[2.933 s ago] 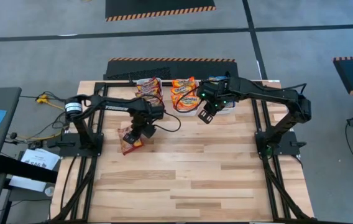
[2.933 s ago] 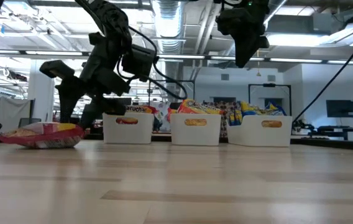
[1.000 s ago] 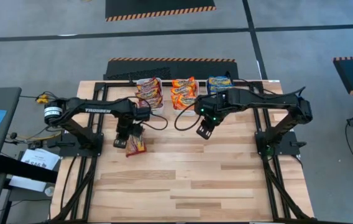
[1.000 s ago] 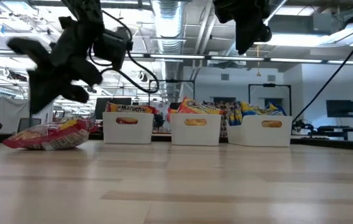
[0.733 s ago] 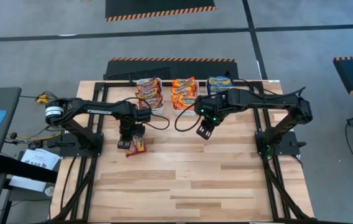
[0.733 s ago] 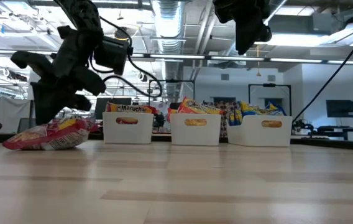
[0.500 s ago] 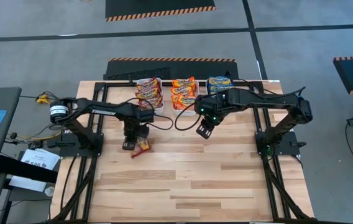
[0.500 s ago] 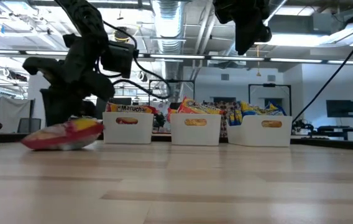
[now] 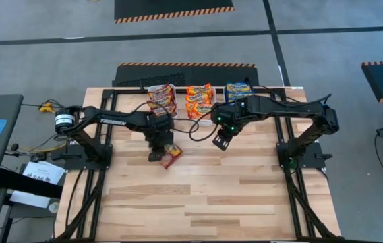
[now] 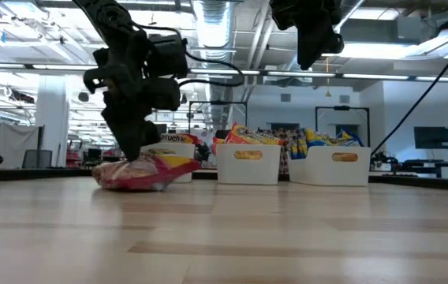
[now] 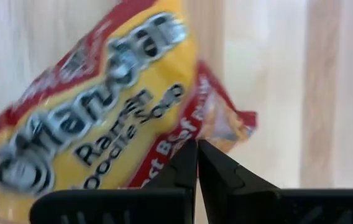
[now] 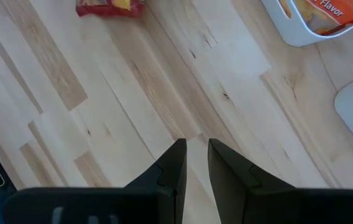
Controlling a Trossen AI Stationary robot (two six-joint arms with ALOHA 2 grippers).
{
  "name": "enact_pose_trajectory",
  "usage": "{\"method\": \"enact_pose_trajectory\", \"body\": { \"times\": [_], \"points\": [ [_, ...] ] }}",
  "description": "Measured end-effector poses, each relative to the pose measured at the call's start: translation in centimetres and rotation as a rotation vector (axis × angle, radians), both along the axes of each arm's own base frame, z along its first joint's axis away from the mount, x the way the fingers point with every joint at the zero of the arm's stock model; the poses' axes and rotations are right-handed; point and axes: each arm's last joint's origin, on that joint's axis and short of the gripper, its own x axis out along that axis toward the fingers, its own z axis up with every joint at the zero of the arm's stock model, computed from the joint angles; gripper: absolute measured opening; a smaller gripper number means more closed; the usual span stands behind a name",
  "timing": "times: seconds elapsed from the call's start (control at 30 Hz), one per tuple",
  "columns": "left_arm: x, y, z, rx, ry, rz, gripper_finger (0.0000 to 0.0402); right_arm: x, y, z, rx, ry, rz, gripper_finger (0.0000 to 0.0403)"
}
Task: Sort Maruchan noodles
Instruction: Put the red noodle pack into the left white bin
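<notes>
Pushed sideways, the maroon noodle packet [image 9: 170,156] now lies mid-surface by the left tool [image 9: 155,156], fingers together; right tool [image 9: 219,143] slightly apart.

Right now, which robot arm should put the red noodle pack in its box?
The left arm, probably. Its hand is right down at the red noodle pack on the table, fingers closed. The right hand hangs high above the wood, holding nothing.

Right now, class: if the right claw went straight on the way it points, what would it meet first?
The right claw points down at bare table, so it would likely meet the wood first. The red noodle packet lies off to one side, and the white bin to another. Depth is hard to judge.
</notes>
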Motion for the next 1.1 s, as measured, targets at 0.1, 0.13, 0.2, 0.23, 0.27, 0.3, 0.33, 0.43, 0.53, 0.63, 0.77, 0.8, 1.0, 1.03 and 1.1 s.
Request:
{"method": "enact_pose_trajectory", "body": {
  "times": [0.1, 0.13, 0.2, 0.23, 0.27, 0.3, 0.33, 0.43, 0.53, 0.63, 0.77, 0.8, 1.0, 1.03, 1.1],
  "points": [
    [0.4, 0.0, 0.2, -0.033, -0.04, 0.016, 0.0, 0.0, 0.0, 0.0, 0.0, -0.001, 0.0, 0.0093],
    [0.4, 0.0, 0.4, -0.035, -0.041, 0.021, 0.0, 0.0, 0.0, 0.0, 0.0, -0.001, 0.0, 0.0093],
    [0.5, 0.0, 1.1, -0.035, -0.035, 0.022, 0.0, 0.0, 0.0, 0.0, 0.001, -0.001, -0.001, 0.0093],
    [0.6, 0.1, 1.6, -0.03, -0.034, 0.015, 0.0, 0.0, 0.0, 0.0, 0.003, -0.003, -0.005, 0.0093],
    [0.5, 0.1, 2.3, -0.027, -0.021, 0.006, 0.0, 0.0, 0.0, 0.0, 0.003, -0.005, -0.006, 0.0093],
    [0.5, 0.1, 3.0, -0.02, -0.007, -0.003, 0.0, 0.1, 0.0, 0.0, 0.003, -0.01, -0.006, 0.0093],
    [0.5, 0.1, 3.8, -0.003, -0.004, -0.014, 0.0, 0.2, 0.0, 0.0, 0.002, -0.016, -0.006, 0.0093],
    [-0.1, 0.0, 6.4, 0.055, -0.001, -0.03, 0.0, 0.7, 0.0, -0.1, -0.002, -0.043, -0.001, 0.0093],
    [-1.3, 0.0, 9.6, 0.111, -0.051, -0.014, 0.0, 1.0, 0.0, 0.1, -0.01, -0.081, 0.012, 0.0097],
    [-2.9, -0.3, 12.6, 0.152, -0.138, 0.026, 0.0, 1.4, 0.1, 0.3, -0.015, -0.131, 0.017, 0.011],
    [-5.7, -1.0, 15.7, 0.195, -0.255, 0.097, 0.0, 2.2, 0.1, 0.8, -0.037, -0.228, 0.042, 0.0144],
    [-6.4, -1.1, 16.3, 0.205, -0.279, 0.117, 0.0, 2.5, 0.1, 1.0, -0.048, -0.264, 0.053, 0.0154],
    [-9.8, -1.8, 19.0, 0.257, -0.397, 0.226, 0.0, 5.9, -0.9, 0.8, -0.104, -0.479, 0.072, 0.0218],
    [-10.2, -1.9, 19.3, 0.266, -0.412, 0.237, 0.0, 6.7, -1.2, 0.6, -0.112, -0.525, 0.065, 0.0225],
    [-11.1, -2.1, 19.8, 0.281, -0.441, 0.266, 0.0, 8.1, -1.8, 0.0, -0.124, -0.581, 0.052, 0.0235]
  ]
}}
